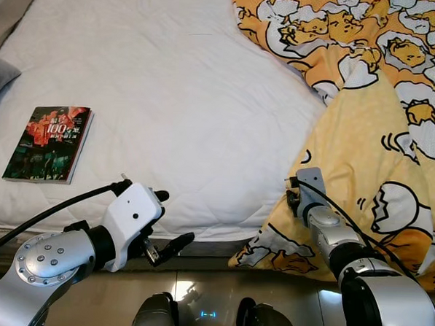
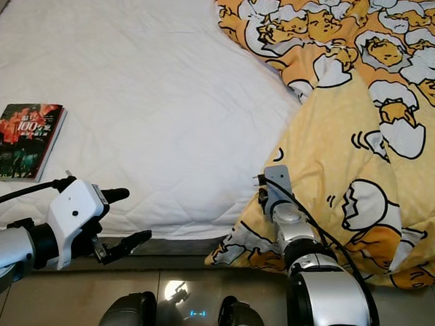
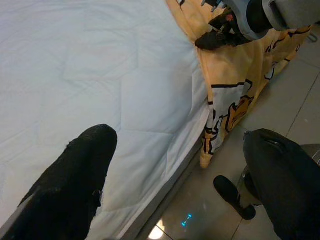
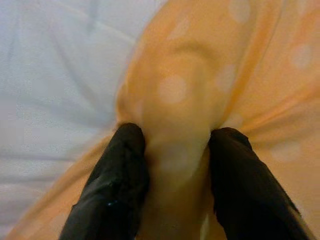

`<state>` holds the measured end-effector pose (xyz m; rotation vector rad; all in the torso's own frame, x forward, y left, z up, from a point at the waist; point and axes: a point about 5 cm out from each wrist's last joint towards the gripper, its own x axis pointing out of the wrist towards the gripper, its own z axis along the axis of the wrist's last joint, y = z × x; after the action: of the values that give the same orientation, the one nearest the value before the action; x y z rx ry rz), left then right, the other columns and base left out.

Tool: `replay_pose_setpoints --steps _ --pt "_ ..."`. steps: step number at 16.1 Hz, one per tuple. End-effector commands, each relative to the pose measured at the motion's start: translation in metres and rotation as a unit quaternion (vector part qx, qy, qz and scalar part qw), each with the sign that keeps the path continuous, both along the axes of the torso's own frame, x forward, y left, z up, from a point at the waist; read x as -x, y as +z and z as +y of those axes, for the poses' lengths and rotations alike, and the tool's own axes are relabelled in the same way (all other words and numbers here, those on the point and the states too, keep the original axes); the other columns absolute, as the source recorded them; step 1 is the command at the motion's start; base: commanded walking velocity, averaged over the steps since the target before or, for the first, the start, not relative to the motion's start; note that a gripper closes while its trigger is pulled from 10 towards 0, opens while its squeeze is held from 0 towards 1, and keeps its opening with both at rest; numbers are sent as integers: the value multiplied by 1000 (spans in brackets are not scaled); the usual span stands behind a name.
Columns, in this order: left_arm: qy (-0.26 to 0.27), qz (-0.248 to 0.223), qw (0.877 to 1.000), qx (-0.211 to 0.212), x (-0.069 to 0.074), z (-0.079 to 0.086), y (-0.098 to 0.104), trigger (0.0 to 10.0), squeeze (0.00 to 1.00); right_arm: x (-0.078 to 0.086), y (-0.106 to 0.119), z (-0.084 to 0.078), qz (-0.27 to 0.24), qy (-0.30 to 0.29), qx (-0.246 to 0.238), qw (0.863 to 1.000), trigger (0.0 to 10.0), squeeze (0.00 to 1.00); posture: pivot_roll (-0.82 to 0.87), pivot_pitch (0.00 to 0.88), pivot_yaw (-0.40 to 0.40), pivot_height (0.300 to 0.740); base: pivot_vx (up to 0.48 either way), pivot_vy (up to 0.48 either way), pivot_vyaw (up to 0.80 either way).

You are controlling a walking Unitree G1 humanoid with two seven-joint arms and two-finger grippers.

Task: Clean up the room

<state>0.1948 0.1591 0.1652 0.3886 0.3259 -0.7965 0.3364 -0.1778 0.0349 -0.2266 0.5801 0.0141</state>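
Duvet (image 1: 381, 106), yellow with a printed egg-and-chick pattern, lies heaped over the right-hand part of the bed (image 1: 170, 95), its lower edge spilling off the mattress toward the tiled floor (image 1: 196, 286); the rest of the white mattress cover is bare except for a book (image 1: 49, 142) lying flat near the left edge. Right gripper (image 4: 175, 150) has its fingers (image 4: 112, 185) closed on a bunched fold of the duvet at the mattress edge, the cloth pinched up between the two black pads, as the right wrist view shows. Left gripper (image 1: 163, 226) hovers just off the near edge of the bed with its fingers spread and holding nothing, well apart from both the duvet and the book. The step in hand appears to be drawing the duvet out flat across the bed. To do this well, the pinch should take a thick enough fold that the fabric does not slip free under tension; the pull should run level along the mattress rather than upward, so that the heap unrolls instead of lifting as one mass. The free left gripper could take a second hold farther along the same edge, keeping that edge straight. The book lies in the likely path of the spreading cloth and may be covered unless removed first.
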Motion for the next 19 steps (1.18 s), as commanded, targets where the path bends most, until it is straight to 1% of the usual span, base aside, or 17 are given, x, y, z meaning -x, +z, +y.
replay_pose_setpoints --steps 1,6,8,12,15,16,18,19 --pt "-5 11 1000 -3 2 0 -5 10000 792 6 -7 -7 26 -9 -2 1000 0 0 318 212 -18 740 0 0 0" --pt "-12 28 1000 -8 2 0 -14 10000 792 9 -10 -8 31 -1 -7 999 0 0 291 157 -16 740 0 0 0" --pt "-11 33 999 -7 0 2 -18 10000 788 9 -10 -7 31 2 -15 999 0 0 273 132 -14 740 0 0 0" --pt "-7 31 999 -6 -4 3 -23 10000 788 8 -9 -7 31 11 -24 999 0 0 254 95 -17 740 0 0 0" --pt "-2 22 1000 -6 -10 3 -26 10000 788 8 -9 -9 26 11 -32 999 0 0 241 46 -13 740 0 0 0" --pt "-1 21 1000 -6 -11 4 -28 10000 788 9 -9 -8 23 20 -38 999 0 0 230 16 -5 740 0 0 0" --pt "1 19 1000 -5 -15 5 -32 10000 784 14 -13 -1 26 93 -55 994 0 0 191 0 14 740 0 0 0" --pt "2 16 1000 -5 -19 5 -33 10000 780 19 -17 5 30 142 -71 987 0 0 175 0 20 740 0 0 0"
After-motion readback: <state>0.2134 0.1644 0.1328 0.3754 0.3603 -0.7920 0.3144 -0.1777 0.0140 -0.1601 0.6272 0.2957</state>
